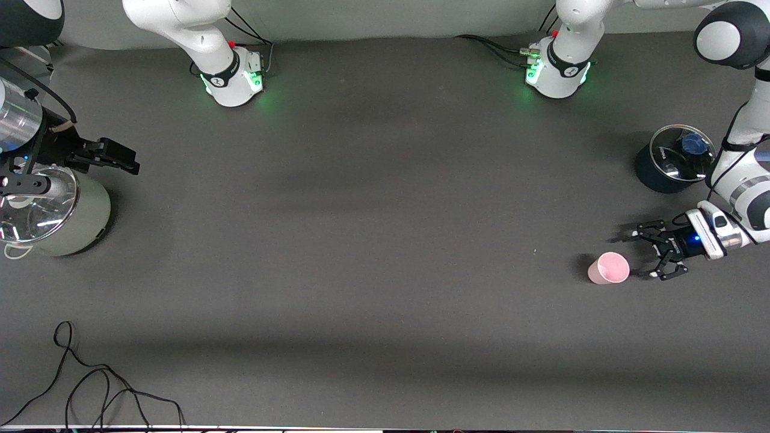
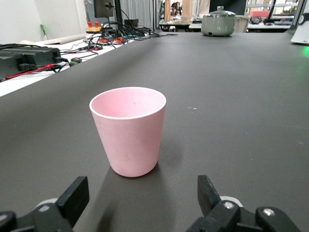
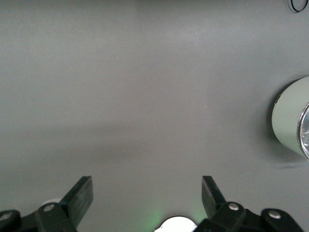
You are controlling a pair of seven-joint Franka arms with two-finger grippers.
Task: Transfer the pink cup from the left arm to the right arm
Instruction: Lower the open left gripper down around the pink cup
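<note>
The pink cup (image 1: 609, 268) stands upright on the dark desk (image 1: 373, 240), near the left arm's end, mouth up. It is nearer to the front camera than the dark pot with a glass lid (image 1: 674, 159) that sits at the same end.

The left hand (image 1: 648, 252) is low over the desk, just beside the cup, with its opening turned toward it. Its fingers are spread wide and released; nothing is between them. One finger (image 1: 642, 230) lies farther from the front camera than the cup, the other (image 1: 666, 273) is level with it. In the left wrist view the cup (image 2: 128, 130) stands ahead of the two black fingertips (image 2: 73, 195), apart from both.

The right hand (image 1: 111, 157) waits at the right arm's end of the desk, over the desk beside a pale green pot with a glass lid (image 1: 54, 213). In the right wrist view its fingers (image 3: 79, 195) are spread apart and hold nothing, and the rim of the green pot (image 3: 292, 123) shows at the edge.

A loose black cable (image 1: 90, 385) lies on the desk near the front camera.
</note>
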